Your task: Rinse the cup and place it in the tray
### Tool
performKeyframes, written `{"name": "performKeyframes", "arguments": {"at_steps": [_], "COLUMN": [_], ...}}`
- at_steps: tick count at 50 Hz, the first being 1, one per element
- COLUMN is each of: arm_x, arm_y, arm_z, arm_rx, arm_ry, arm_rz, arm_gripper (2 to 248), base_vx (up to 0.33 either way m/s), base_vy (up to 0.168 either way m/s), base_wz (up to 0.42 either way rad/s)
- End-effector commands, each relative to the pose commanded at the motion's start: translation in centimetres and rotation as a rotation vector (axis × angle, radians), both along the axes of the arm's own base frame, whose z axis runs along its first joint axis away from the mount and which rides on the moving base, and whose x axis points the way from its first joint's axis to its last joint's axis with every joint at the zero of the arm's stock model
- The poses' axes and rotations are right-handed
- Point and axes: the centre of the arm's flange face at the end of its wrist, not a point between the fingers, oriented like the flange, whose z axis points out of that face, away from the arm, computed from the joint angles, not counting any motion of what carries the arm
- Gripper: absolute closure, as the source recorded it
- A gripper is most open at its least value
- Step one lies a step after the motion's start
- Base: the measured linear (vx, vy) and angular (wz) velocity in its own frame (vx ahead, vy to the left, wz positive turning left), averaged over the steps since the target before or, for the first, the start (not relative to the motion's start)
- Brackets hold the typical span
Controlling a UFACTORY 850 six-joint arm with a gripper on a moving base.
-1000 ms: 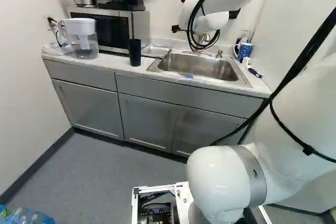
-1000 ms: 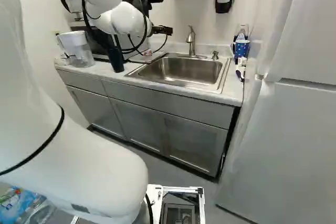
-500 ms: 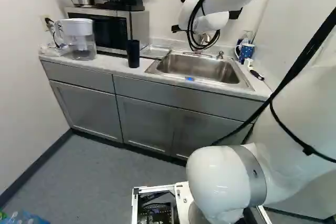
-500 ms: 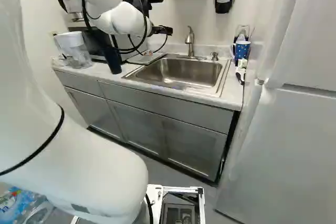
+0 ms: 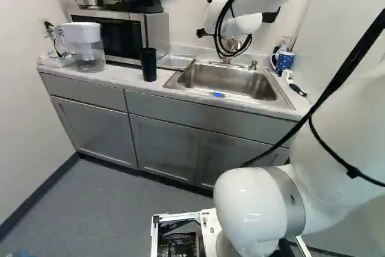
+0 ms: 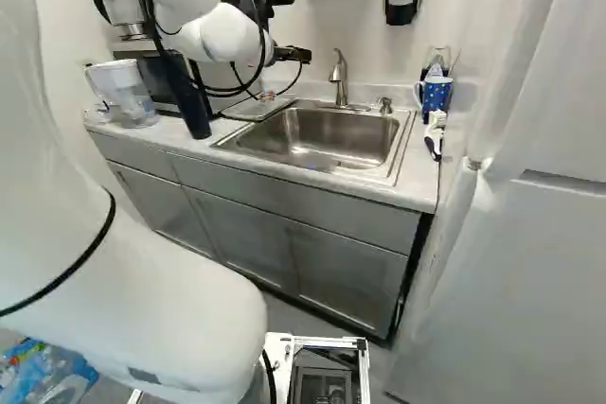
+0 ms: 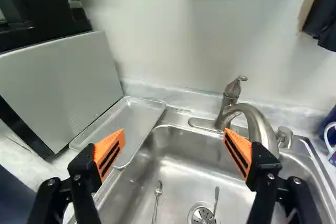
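My gripper [image 6: 267, 96] shows as a small part beyond the arm in the right base view. In the wrist view the gripper [image 7: 173, 142] is open, its orange pads wide apart above the sink [image 7: 181, 169], with nothing between them. A dark blue tumbler-like cup [image 5: 149, 64] stands upright on the counter, left of the sink; part of that cup [image 7: 13, 198] shows beside one finger. The shallow metal tray [image 7: 137, 119] lies between microwave and sink. A blue dotted mug [image 6: 434, 94] stands at the sink's other side.
The faucet [image 7: 258, 124] curves over the basin near one finger. Two spoon-like utensils [image 7: 157, 198] lie in the basin. Along the counter [image 5: 123, 79] are a water pitcher [image 5: 86, 46], the microwave [image 5: 153, 31] and a brush [image 5: 295, 85]. A tall white door [image 6: 511, 281] stands at the right.
The base has moved: counter, sink and cup have shifted left and appear slightly nearer in both base views. My arm keeps its pose against its lowest joint.
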Motion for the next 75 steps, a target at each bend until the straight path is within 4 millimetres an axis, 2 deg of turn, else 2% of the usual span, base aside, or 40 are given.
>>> {"name": "performKeyframes", "arguments": {"at_steps": [45, 59, 75], "arm_x": [0.3, 1.7, 4.3], "arm_y": [-0.1, -1.1, -2.6], "arm_z": [0.0, 0.1, 0.1], "arm_rx": [0.000, 0.000, 0.000], "arm_ry": [0.001, 0.003, 0.007], "arm_rz": [-0.003, -0.022, -0.048], "arm_gripper": [3, 3, 3], "base_vx": [0.052, 0.000, 0.000], "base_vy": [0.000, 0.000, 0.000], "base_wz": [0.000, 0.000, 0.000]}}
